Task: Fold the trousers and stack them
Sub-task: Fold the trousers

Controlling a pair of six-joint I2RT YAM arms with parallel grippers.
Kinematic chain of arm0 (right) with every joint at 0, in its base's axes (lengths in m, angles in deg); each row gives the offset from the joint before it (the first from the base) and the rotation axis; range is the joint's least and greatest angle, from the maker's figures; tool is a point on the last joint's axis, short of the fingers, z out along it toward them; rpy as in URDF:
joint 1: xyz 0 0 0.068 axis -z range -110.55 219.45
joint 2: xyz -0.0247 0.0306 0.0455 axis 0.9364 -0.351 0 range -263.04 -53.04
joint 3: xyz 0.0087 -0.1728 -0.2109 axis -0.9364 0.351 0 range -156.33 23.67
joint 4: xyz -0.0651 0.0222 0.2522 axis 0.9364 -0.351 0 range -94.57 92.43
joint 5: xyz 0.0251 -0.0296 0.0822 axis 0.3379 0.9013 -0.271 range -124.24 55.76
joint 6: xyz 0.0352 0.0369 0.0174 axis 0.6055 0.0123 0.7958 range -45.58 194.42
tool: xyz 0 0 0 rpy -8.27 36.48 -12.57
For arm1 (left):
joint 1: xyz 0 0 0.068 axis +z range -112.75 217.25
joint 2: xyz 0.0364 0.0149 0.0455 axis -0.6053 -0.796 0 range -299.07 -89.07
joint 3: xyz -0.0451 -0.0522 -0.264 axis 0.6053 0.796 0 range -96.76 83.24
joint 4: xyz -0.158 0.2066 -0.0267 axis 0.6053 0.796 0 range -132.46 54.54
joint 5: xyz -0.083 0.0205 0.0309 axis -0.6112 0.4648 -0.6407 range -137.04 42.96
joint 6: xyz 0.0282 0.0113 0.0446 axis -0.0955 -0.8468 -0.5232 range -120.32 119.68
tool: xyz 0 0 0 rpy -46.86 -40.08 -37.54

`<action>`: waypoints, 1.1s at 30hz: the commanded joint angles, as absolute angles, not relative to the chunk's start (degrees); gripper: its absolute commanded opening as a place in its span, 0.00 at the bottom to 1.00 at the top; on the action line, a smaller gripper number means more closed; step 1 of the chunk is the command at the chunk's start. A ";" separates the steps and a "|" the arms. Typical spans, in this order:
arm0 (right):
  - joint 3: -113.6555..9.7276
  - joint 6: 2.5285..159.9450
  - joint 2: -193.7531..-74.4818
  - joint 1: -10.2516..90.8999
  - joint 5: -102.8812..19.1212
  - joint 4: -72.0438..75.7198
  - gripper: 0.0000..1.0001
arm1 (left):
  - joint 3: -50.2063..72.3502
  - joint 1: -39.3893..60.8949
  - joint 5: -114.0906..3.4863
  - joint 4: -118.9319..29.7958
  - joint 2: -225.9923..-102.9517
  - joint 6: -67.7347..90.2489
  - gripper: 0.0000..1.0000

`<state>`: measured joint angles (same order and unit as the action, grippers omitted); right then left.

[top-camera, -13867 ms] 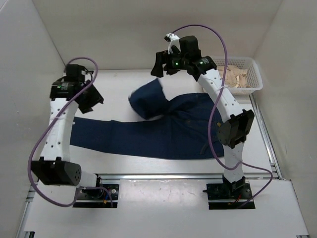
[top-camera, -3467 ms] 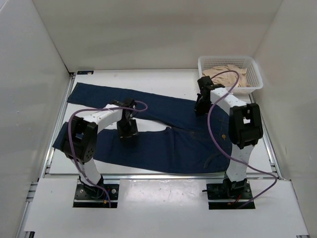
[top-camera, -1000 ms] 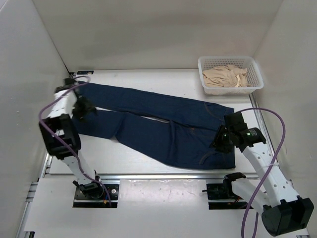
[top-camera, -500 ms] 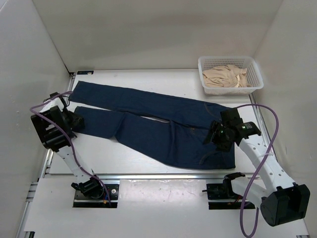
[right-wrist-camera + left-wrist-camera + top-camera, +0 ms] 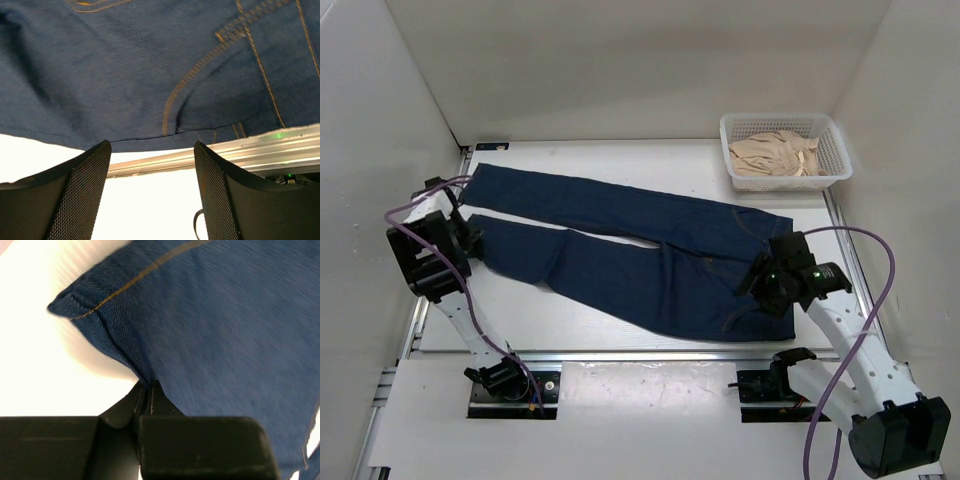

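L claw (image 5: 146, 386) is pinched tight on the hem edge of the near leg of the trousers (image 5: 640, 265). R claw (image 5: 152, 150) hangs wide apart over the waist end, holding nothing. Trousers lie flat across the table (image 5: 550, 320), legs to the left, waist to the right. Step looks like a lift for the fold: R should bite both layers at the waistband before L pulls, w/ cloth taut btwn them. L wrist cam shows the pinch, which the top cam hides behind the arm. Only the top cam shows the basket (image 5: 790, 183), far right.
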<state>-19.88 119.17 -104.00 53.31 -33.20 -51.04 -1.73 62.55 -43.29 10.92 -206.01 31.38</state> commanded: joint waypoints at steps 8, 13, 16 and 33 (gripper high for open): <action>-8.42 134.09 -103.67 54.16 -36.09 -51.71 0.69 | -0.52 60.28 -43.35 10.97 -186.37 28.51 0.10; -5.86 137.78 -98.12 54.69 -32.49 -51.18 0.64 | 0.01 59.75 -43.96 11.50 -184.87 28.51 0.10; -4.63 138.31 -100.31 54.69 -33.26 -51.18 0.62 | -0.52 59.75 -43.96 12.64 -184.34 28.51 0.10; -3.74 136.57 -108.50 54.69 -22.91 -41.95 0.04 | -5.87 59.75 -43.44 16.41 -183.20 28.51 0.10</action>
